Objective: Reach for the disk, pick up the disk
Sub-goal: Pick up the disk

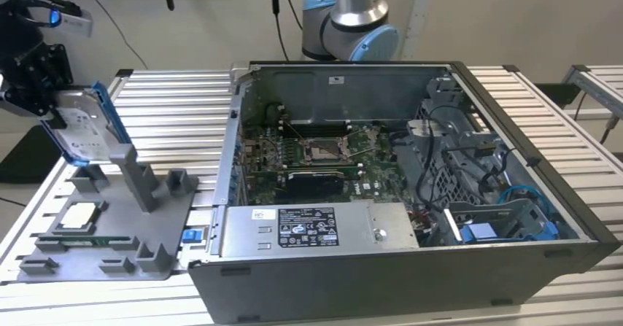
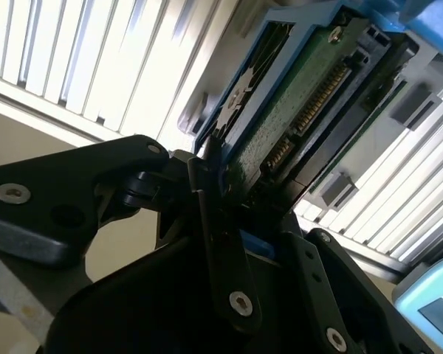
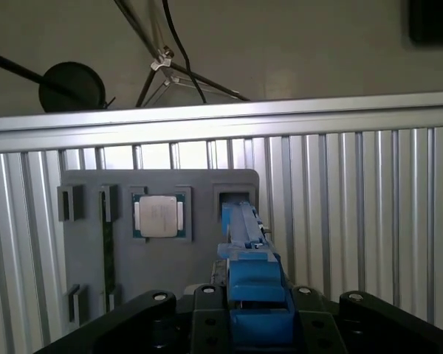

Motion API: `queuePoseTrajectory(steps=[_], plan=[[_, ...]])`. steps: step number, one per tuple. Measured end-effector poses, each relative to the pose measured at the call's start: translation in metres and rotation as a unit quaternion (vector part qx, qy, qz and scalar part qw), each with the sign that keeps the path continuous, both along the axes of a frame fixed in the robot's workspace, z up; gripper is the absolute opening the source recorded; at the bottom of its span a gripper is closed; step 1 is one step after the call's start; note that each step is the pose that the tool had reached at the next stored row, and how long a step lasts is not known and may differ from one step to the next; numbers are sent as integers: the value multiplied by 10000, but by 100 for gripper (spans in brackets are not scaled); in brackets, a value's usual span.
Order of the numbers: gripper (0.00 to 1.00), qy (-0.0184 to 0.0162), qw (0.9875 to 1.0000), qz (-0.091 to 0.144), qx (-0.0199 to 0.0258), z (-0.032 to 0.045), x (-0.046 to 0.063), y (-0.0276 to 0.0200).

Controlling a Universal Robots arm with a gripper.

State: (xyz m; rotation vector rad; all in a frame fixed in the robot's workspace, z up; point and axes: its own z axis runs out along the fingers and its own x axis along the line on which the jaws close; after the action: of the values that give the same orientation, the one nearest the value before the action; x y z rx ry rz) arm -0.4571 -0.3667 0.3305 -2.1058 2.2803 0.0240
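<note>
1. Disk, a flat silver-grey hard drive in a blue plastic frame (image 1: 86, 125), is seen upright on edge over the grey moulded fixture plate (image 1: 107, 231), at the exterior view's left.
2. Black gripper (image 1: 44, 100) is closed on the disk; fingers (image 2: 214, 236) are clamped across its frame.
3. Small square silver chip (image 3: 159, 217) is seated on the plate, apart from the disk.

- A slatted metal tabletop (image 1: 175, 114) carries everything.
- An open computer case (image 1: 389, 289) fills the tabletop's middle and reaches its near edge.
- Inside the case lies a green motherboard (image 1: 311, 151). A silver box (image 1: 322, 227) with a white sticker sits against the near wall.
- A grey tray (image 1: 122, 227) lies just beside the case, toward the tabletop's edge at the exterior view's left.
- A small square silver chip (image 1: 80, 216) sits in a tray pocket. The dark strip (image 1: 76, 239) beside it may be a memory stick.
</note>
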Motion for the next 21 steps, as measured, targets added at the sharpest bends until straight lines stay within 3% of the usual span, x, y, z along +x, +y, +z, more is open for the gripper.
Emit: queuePoseTrajectory(steps=[9,21], plan=[[0,-2,10000,0,0,86,0,0],[0,-2,10000,0,0,301,0,0]])
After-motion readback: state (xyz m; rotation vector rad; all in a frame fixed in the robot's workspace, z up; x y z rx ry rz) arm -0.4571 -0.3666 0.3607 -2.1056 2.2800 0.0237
